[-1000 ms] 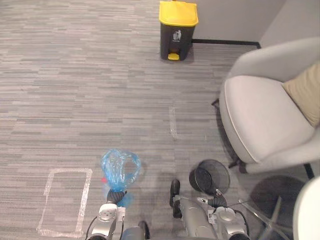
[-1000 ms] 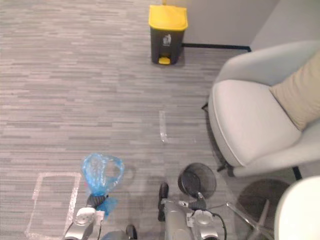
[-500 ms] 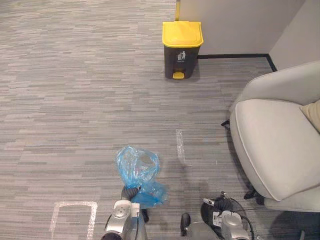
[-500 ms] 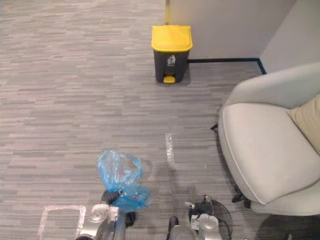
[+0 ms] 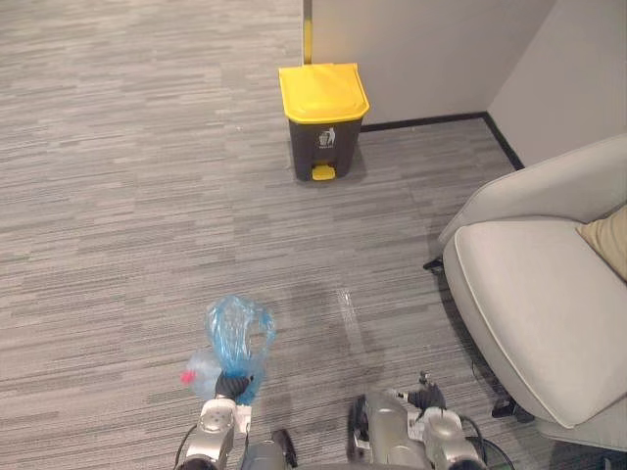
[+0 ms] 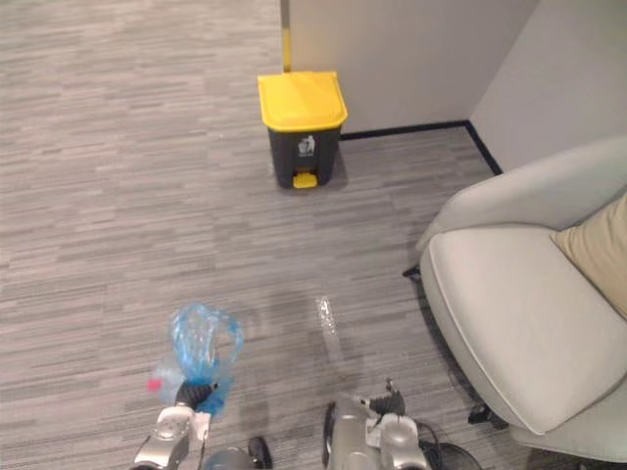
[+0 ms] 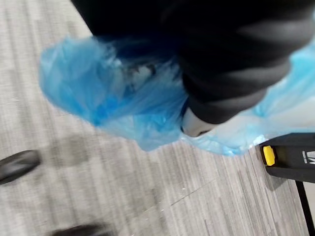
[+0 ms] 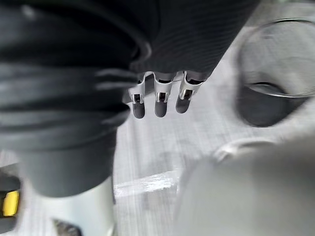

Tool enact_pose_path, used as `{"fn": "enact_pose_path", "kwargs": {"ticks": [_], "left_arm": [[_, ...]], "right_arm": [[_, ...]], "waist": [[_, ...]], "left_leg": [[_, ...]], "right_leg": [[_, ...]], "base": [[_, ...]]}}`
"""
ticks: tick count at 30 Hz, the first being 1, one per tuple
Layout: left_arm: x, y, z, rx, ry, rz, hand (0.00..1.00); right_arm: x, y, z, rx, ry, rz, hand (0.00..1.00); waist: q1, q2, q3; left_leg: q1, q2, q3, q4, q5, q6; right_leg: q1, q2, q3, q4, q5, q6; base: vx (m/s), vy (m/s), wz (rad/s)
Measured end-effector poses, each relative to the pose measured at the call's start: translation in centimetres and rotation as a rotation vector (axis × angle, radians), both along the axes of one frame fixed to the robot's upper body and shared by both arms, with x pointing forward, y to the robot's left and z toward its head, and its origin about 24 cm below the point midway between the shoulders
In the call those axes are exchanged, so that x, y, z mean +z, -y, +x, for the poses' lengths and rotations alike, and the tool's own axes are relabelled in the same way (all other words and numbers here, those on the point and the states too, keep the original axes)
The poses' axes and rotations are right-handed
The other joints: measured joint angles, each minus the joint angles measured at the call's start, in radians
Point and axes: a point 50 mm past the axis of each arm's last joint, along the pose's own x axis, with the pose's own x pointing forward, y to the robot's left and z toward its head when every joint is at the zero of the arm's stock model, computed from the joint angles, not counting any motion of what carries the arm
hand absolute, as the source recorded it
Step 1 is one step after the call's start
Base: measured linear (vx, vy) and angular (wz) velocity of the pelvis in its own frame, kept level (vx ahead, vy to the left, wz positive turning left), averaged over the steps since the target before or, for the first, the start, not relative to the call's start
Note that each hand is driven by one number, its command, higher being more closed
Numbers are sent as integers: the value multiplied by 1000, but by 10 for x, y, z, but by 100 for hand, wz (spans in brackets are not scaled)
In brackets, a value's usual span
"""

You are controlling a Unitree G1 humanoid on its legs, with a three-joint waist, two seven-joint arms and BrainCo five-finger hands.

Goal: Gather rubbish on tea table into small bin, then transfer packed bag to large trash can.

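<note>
A blue plastic bag stuffed with rubbish, a red scrap low in it, hangs over the carpet at the lower left. My left hand is shut on its gathered neck, and the bag bulges past the hand's dark cover in the left wrist view. The large trash can, dark with a yellow lid and pedal, stands shut against the far wall, well beyond the bag. My right hand hangs low with relaxed, straight fingers holding nothing. The small black mesh bin stands on the floor near it.
A light grey armchair with a tan cushion fills the right side. A short strip of clear tape is stuck to the carpet between me and the trash can. Grey walls meet in a corner behind the can.
The whole picture has shifted, so the camera moved: the trash can now sits further left and the mesh bin has left the eye views. The bag stays in my left hand.
</note>
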Motion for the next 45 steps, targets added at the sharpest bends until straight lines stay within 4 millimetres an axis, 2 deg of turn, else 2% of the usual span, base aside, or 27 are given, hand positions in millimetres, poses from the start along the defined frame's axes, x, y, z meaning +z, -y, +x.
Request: {"fn": "enact_pose_path", "kwargs": {"ticks": [2,4,5,6,8,9,12,14,16,17,18,20,21,24,26,28,29,30,31,32,33,35,37,39,41,43,45], "left_arm": [[1,2,3,-5,12,-4,100],[1,6,4,-5,15,-17,100],[1,10,4,-1,17,-32,100],[1,17,3,10,26,-56,100],[2,25,2,18,41,-85,100],[4,28,4,19,53,-97,100],[3,28,0,22,47,-103,100],[2,28,0,23,40,-104,100],[1,29,-3,22,31,-106,100],[-1,29,-5,25,18,-105,100],[-4,24,-9,28,-5,-93,100],[-6,15,-11,27,-23,-67,100],[-5,16,-9,22,-19,-69,100],[-5,20,-8,3,-19,-68,100],[-5,15,-9,3,-19,-56,100],[-3,6,-6,10,-10,-31,100],[0,2,-1,16,6,-20,100],[2,0,3,12,14,-14,100],[2,-1,3,10,16,-11,100],[1,-3,-1,12,6,-6,100],[-3,3,-4,22,-13,-25,100],[-3,9,-4,15,-12,-41,100],[-3,11,-2,14,-9,-48,100],[-4,17,-3,31,-7,-76,100],[-3,21,-3,37,2,-95,100],[-5,27,-6,31,-7,-115,100],[-5,29,-5,22,-9,-122,100]], "right_arm": [[4,2,7,1,20,-6,0],[1,5,0,-31,5,1,0],[-3,3,-8,-41,-18,8,0],[-5,0,-13,-42,-25,17,0],[-3,-2,-14,-47,-8,21,0],[-2,-4,-12,-51,6,30,0],[-2,-5,-12,-67,5,41,0],[-3,-2,-12,-90,3,42,0],[-5,2,-17,-101,-19,37,0],[-8,7,-22,-103,-46,24,0],[-10,6,-25,-100,-65,27,0],[-14,-4,-29,-98,-82,52,0],[-14,-4,-29,-93,-83,50,0],[-15,-6,-30,-69,-98,41,0],[-13,-6,-25,-59,-79,38,0],[-11,-7,-19,-25,-69,28,0],[-8,-9,-11,-10,-52,28,0],[-7,-10,-7,-6,-43,26,0],[-7,-9,-7,-6,-40,24,0],[-9,-9,-13,-12,-57,25,0],[-7,2,-13,-17,-54,-4,0],[-5,9,-11,-23,-48,-19,0],[-8,9,-19,-43,-70,-11,0],[-11,9,-27,-69,-79,0,0],[-10,8,-26,-68,-71,2,0],[-7,7,-24,-80,-48,7,0],[-7,5,-21,-83,-38,14,0]], "waist": [[5,10,-4],[-5,13,-2],[-5,10,0],[-1,7,3],[16,0,6],[22,-12,9],[50,-26,6],[64,-33,8],[66,-33,5],[71,-13,-6],[76,-23,-13],[65,-72,-39],[67,-73,-39],[52,-61,-34],[45,-42,-27],[28,-30,-20],[22,-30,-20],[19,-24,-14],[15,-24,-13],[11,-43,-18],[10,-2,-13],[9,15,-19],[5,9,-15],[10,-2,-9],[20,-11,-7],[30,-19,-6],[44,-23,-4]], "left_leg": [[-8,18,-24,33,31,-49],[-46,56,-62,188,49,-78],[-95,84,-82,349,80,-96],[-166,126,-99,557,129,-92],[-275,189,-62,820,82,-56],[-341,215,-25,871,54,-36],[-446,211,47,722,20,-2],[-478,136,49,488,28,-7],[-469,42,-7,184,123,-36],[-462,29,-36,79,185,-40],[-454,17,-57,101,285,24],[-461,-32,-26,148,213,59],[-459,-35,-11,167,185,60],[-344,-66,9,153,85,76],[-248,-67,13,112,75,76],[-185,-59,20,75,72,75],[-165,-42,19,64,72,75],[-153,-33,12,63,70,72],[-129,-33,7,54,64,62],[-79,-57,-5,41,40,24],[-49,-28,-27,33,14,-4],[-38,-16,-45,50,22,-16],[-71,3,-59,170,26,-23],[-178,66,-64,494,34,-74],[-251,118,-21,669,1,-59],[-303,137,6,632,-18,-33],[-339,121,2,485,-21,-25]], "right_leg": [[-19,7,-9,66,-83,-19],[26,3,-43,98,-155,-30],[87,4,-58,86,-183,-30],[162,4,-69,55,-204,-34],[258,11,-72,14,-234,-39],[310,10,-71,-11,-249,-37],[387,6,-54,-71,-262,-22],[430,-19,-39,-109,-265,-2],[482,-38,-27,-164,-269,39],[499,-25,-8,-184,-279,69],[514,-33,22,-183,-300,101],[502,-97,42,-140,-312,122],[470,-112,60,-70,-314,126],[288,-167,117,389,-293,179],[208,-141,97,508,-351,151],[125,-104,35,459,-384,92],[71,-60,13,356,-380,79],[46,-29,1,243,-348,70],[47,-7,3,102,-267,69],[69,7,32,-68,-62,44],[83,28,35,-23,-31,6],[85,27,16,21,-128,11],[112,12,-16,61,-187,-2],[215,11,-24,22,-214,-12],[286,13,-25,-18,-225,-15],[334,11,-15,-54,-225,-15],[348,-3,6,-72,-223,-5]], "base": [[492,-176,6],[512,-230,43],[453,-198,48],[403,-138,35],[389,-85,6],[315,-33,-4],[340,45,-18],[383,142,-18],[413,210,-21],[448,310,-57],[550,341,-48],[469,233,-19],[441,236,-34],[423,232,-28],[448,151,-6],[448,18,10],[433,-53,15],[519,-91,24],[465,-77,40],[593,-131,35],[498,-114,26],[410,-125,26],[380,-166,52],[393,-137,34],[299,-24,-7],[287,47,-21],[223,126,-29]]}}
